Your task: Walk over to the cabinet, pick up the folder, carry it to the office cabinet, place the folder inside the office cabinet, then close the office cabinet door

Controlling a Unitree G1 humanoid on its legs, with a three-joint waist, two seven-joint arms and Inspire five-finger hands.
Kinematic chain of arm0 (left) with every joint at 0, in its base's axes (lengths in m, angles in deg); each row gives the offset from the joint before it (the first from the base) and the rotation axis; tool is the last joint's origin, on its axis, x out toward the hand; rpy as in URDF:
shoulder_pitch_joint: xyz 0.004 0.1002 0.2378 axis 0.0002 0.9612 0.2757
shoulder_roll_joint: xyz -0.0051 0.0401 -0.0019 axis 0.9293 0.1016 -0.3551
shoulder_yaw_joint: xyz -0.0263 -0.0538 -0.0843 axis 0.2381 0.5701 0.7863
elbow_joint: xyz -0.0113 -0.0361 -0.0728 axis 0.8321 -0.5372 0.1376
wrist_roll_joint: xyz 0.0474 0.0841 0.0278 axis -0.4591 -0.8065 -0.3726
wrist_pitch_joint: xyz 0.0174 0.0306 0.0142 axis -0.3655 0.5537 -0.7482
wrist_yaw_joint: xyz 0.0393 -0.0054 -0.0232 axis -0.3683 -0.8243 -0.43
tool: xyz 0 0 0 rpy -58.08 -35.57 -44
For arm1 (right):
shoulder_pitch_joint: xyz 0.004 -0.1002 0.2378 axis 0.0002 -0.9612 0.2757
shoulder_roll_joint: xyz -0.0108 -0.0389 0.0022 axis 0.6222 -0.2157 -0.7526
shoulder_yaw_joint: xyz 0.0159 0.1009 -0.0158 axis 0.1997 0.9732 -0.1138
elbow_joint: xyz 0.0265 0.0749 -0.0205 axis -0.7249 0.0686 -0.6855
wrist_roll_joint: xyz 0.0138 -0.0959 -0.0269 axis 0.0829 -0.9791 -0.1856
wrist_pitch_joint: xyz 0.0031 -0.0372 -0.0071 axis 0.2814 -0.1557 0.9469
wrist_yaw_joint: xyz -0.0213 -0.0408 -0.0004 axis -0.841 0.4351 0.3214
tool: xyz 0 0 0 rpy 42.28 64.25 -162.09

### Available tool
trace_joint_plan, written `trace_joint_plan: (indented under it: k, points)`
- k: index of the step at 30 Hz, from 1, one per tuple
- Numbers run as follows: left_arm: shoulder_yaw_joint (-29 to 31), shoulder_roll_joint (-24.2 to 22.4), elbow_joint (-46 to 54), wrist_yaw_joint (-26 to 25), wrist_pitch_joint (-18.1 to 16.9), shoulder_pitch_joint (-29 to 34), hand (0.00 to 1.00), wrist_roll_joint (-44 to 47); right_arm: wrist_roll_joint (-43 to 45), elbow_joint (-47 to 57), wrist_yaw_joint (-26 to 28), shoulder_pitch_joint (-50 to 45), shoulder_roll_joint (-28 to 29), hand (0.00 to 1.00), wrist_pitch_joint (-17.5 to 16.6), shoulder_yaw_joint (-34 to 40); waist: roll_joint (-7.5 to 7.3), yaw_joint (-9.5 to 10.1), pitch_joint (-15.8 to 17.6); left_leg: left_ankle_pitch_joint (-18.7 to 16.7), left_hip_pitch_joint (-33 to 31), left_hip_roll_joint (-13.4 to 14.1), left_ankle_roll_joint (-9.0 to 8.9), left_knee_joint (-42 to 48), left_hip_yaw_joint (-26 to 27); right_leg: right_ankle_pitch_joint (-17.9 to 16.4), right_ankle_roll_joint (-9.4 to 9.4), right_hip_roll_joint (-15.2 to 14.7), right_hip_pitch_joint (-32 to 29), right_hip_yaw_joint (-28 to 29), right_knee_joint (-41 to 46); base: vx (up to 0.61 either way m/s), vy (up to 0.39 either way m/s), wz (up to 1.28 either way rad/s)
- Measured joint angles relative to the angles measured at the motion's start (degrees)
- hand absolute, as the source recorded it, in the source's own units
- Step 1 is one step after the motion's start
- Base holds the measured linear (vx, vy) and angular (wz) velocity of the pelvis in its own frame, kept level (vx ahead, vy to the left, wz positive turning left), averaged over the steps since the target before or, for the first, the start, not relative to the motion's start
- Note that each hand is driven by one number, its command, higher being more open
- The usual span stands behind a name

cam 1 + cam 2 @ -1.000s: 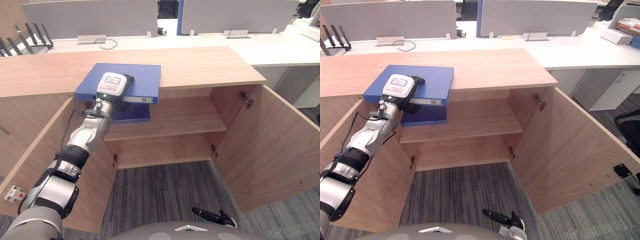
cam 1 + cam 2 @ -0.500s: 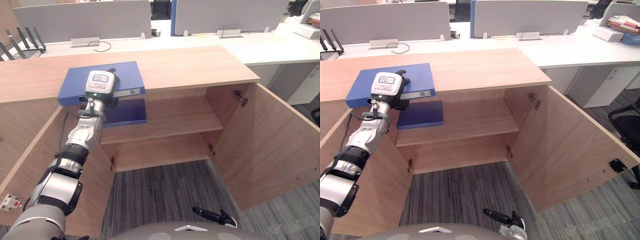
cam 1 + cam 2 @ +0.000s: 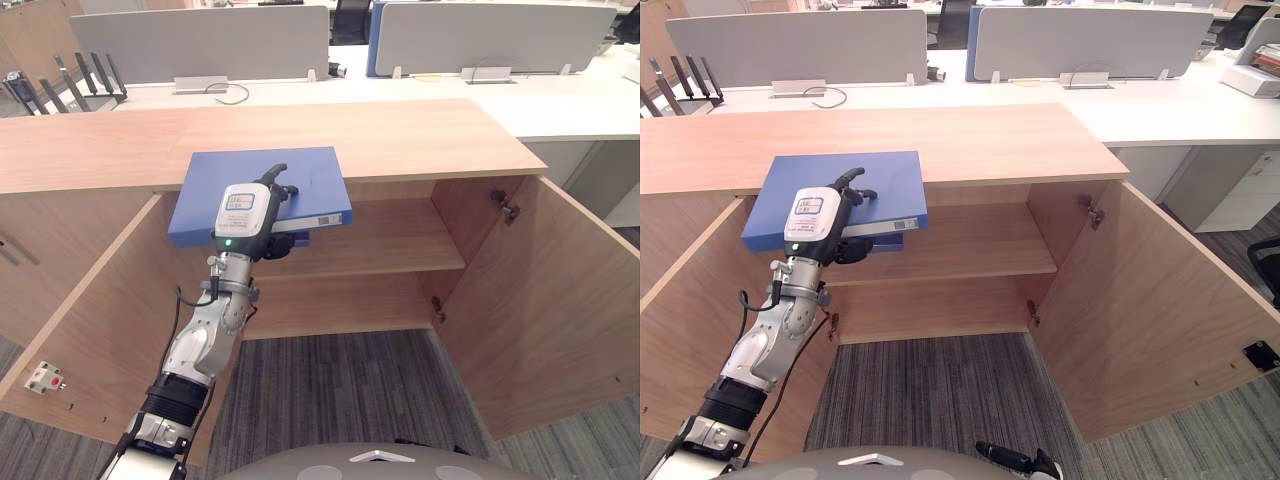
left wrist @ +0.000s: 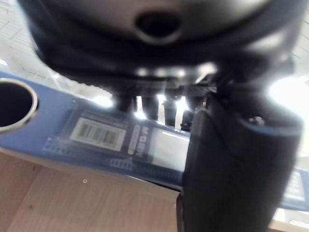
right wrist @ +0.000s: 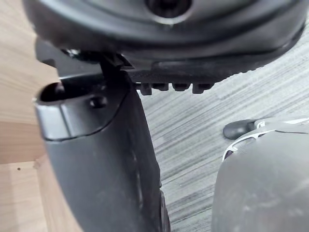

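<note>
The blue folder [image 3: 262, 188] is held flat at the level of the wooden cabinet's top edge [image 3: 420, 140], in front of the left part of the opening. My left hand [image 3: 272, 192] is shut on it, fingers curled over the cover and thumb under it. In the left wrist view its labelled spine [image 4: 101, 134] runs past my thumb [image 4: 231, 164]. A darker blue flat piece [image 3: 890, 243] shows just below the folder, over the shelf [image 3: 390, 235]. My right hand [image 5: 96, 159] hangs low over the carpet with relaxed fingers and holds nothing.
Both cabinet doors stand wide open: the right door [image 3: 565, 300] and the left door [image 3: 90, 320]. The lower compartment [image 3: 340, 300] is bare. Grey striped carpet [image 3: 330, 400] lies before the cabinet. White desks with grey screens [image 3: 230, 45] stand behind it.
The whole view has shifted. Against the cabinet, my left hand with the folder has come a little to the right and lower, off the top surface.
</note>
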Motion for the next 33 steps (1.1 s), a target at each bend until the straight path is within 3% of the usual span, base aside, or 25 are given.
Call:
trace_joint_plan:
  k: [9, 21, 33]
  points:
    - [1.5, 0.1, 3.4, -2.0, -3.3, 4.3, 0.00, 1.6, 0.0, 0.0, 0.0, -0.1, -0.1, 1.00, -0.1, -1.5, -0.42, -0.12, 0.2, -0.2, 0.0, -0.2, 0.31, 0.0, -0.1, 0.3, 0.49, -0.1, 0.0, 0.2, 0.1, -0.01, -0.009, 0.00]
    - [0.8, 0.3, 3.4, -6.2, -4.0, 4.7, 0.00, 1.9, 0.0, -1.1, -0.7, 1.2, -0.6, 1.00, -0.4, -4.6, -0.66, -0.28, 0.7, -0.1, 0.0, -0.1, 0.48, 0.0, -0.1, 0.4, 0.75, 0.0, 0.0, 0.1, 0.1, -0.02, -0.030, 0.00]
    - [-8.1, 2.8, 8.0, -8.1, -4.5, 4.7, 0.00, 2.0, 0.1, -4.1, -2.2, 3.3, -1.6, 1.00, -1.4, -7.4, -0.30, -0.32, 0.9, 0.3, -0.1, -0.3, 0.92, 0.0, -0.6, 0.5, 0.89, -0.1, -0.1, -0.1, 0.1, 0.00, 0.000, 0.01]
